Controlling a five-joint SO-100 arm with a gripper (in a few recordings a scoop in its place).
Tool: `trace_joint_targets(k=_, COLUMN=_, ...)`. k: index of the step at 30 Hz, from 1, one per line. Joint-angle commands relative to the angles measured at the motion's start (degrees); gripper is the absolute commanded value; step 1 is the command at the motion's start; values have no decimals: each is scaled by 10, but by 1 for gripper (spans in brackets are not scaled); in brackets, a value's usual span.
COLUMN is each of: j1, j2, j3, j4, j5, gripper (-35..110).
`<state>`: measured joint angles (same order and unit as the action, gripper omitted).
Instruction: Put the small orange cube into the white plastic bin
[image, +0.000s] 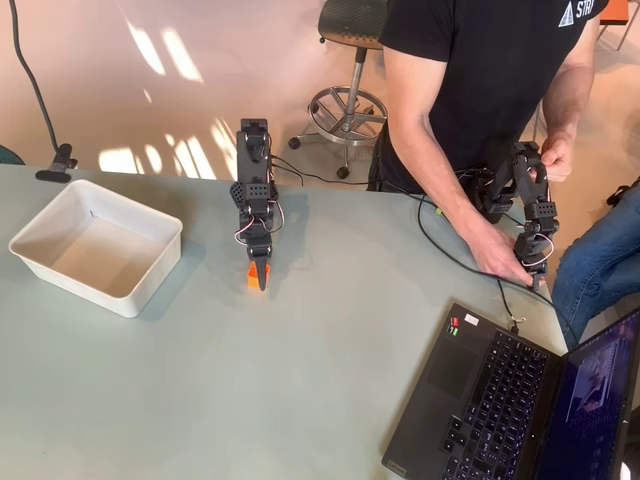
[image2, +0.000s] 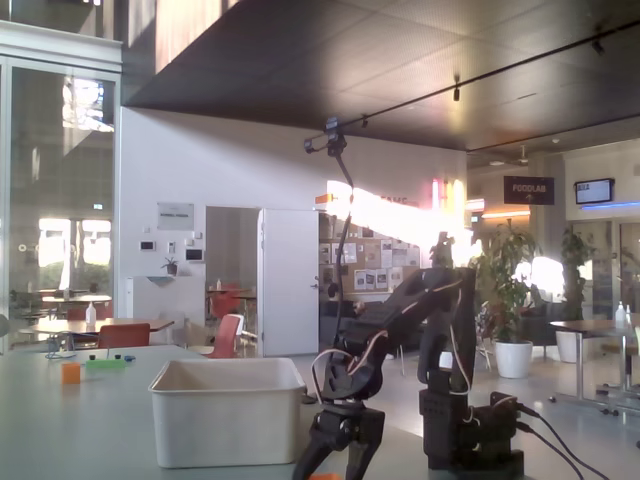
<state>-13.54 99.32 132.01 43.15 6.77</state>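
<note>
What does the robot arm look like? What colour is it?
The arm is black, built from boxy blocks with small holes. Thin red, white and black wires loop along its joints. Its tool ends in dark, pointed fingers, and black cables trail from its base.

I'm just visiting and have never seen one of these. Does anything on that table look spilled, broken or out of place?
Nothing stands out. The white plastic bin sits upright and holds nothing, the small orange cube rests on the table beside the gripper, and the laptop lies open at the corner. No spill or damage is visible.
</note>
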Motion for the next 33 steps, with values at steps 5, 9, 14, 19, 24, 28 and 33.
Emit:
trace_joint_targets(k=5, j1=0, j2=2, j3=-11, j4=0, j5=1, gripper=23)
trace_joint_targets(k=9, j1=-1, j2=33, j3=-6, j4=2, j5=1, gripper=18)
trace_joint_targets(k=14, j1=-1, j2=115, j3=-13, j4=51, j5=0, gripper=18)
trace_joint_targets(k=19, j1=5, j2=272, j3=-13, j4=105, j5=0, gripper=18)
trace_joint_targets(k=24, j1=54, j2=410, j3=-39, j4=132, j5=-23, gripper=18)
trace_joint_targets(k=28, j1=141, j2=429, j3=-109, j4=149, j5=-83, gripper=18)
trace_joint_targets(k=33, j1=258, j2=425, j3=-187, j4=141, j5=-142, gripper=18)
